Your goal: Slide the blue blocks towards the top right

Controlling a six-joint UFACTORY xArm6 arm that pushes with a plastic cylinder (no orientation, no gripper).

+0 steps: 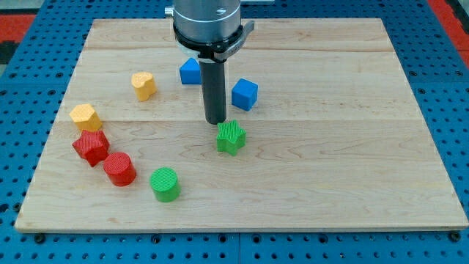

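Two blue blocks sit in the upper middle of the desk [352, 169]: a blue cube [245, 94] just to the view's right of the rod, and a second blue block [190, 72], its shape partly hidden by the arm's housing, just to the rod's left and a little nearer the view's top. The arm carries no jaws at all, only a straight dark rod holding nothing, and my tip [215, 122] rests on the board between the two blue blocks but below both, close above the green star-shaped block [231, 137] without clearly touching it. To do this step well, the tip would likely need to come in from the lower left of the blue cube so the push runs diagonally toward the top right corner, pressing near the middle of the face so the cube slides rather than spins away. The other blue block could then be taken the same way. The green star is the nearest thing to disturb. Well apart on the view's left lie a yellow heart-like block [144, 86], a yellow block [86, 116], a red star-shaped block [91, 147], a red cylinder [119, 169] and a green cylinder [165, 184].
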